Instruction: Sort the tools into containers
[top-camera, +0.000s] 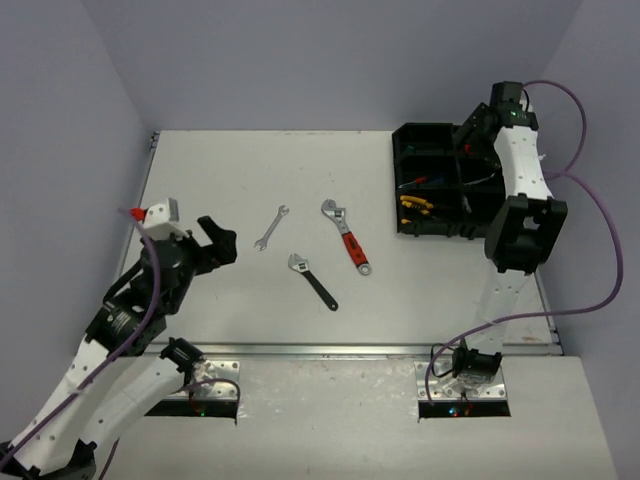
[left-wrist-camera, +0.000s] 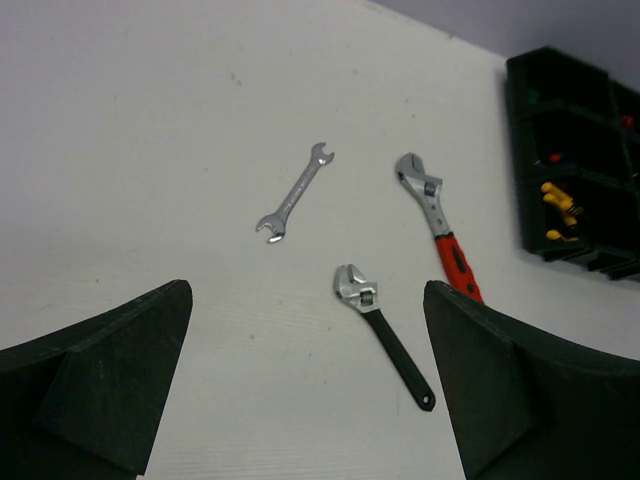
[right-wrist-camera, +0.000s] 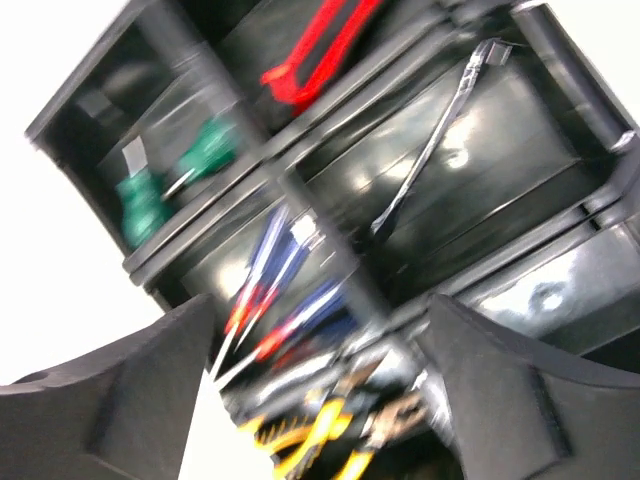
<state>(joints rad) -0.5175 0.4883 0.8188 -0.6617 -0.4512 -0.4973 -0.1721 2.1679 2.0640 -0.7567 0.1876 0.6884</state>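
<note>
Three tools lie on the table: a silver wrench (top-camera: 270, 227) (left-wrist-camera: 295, 192), a red-handled adjustable wrench (top-camera: 346, 236) (left-wrist-camera: 438, 218) and a black-handled adjustable wrench (top-camera: 312, 280) (left-wrist-camera: 385, 334). My left gripper (top-camera: 218, 240) (left-wrist-camera: 306, 290) hovers left of them, open and empty. The black container tray (top-camera: 404, 135) (right-wrist-camera: 80, 95) sits at the far right. Above it my right gripper (right-wrist-camera: 320, 400) stands open, holding nothing. Inside the tray I see green screwdrivers (right-wrist-camera: 165, 175), a red-handled tool (right-wrist-camera: 320, 50), a silver wrench (right-wrist-camera: 430, 140), blue and red screwdrivers (right-wrist-camera: 280, 290) and yellow pliers (right-wrist-camera: 320, 440) (top-camera: 415, 203).
The right arm (top-camera: 522, 170) reaches over the tray's right half and hides part of it. Purple cables (top-camera: 590, 200) loop beside that arm. Grey walls close in the table at the left, back and right.
</note>
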